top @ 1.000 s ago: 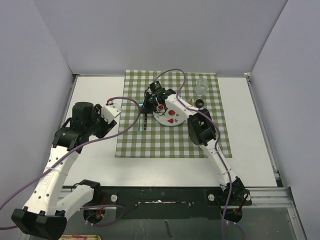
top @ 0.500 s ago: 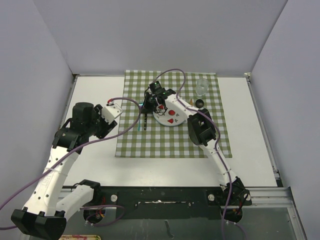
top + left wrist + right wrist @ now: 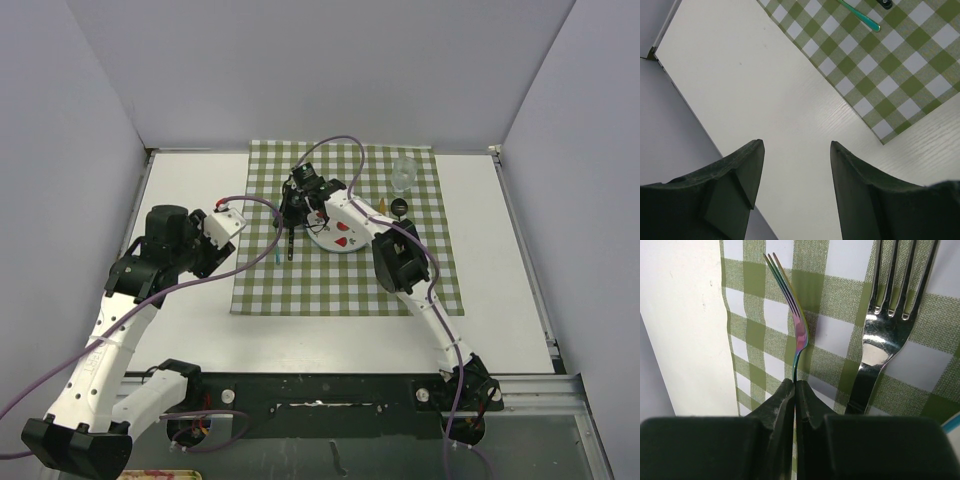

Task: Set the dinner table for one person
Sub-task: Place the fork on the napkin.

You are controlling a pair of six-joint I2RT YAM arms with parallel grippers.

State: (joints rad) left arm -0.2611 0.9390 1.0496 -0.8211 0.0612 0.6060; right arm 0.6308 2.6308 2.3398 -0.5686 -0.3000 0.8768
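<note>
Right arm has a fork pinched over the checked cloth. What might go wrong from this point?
1. The right gripper pinches the rainbow fork by its thin handle alone, so the fork may twist or slip before it is set down.
2. The silver fork lies close beside it on the cloth. Lowering the held fork here may knock the silver one or leave the two overlapping.
</note>
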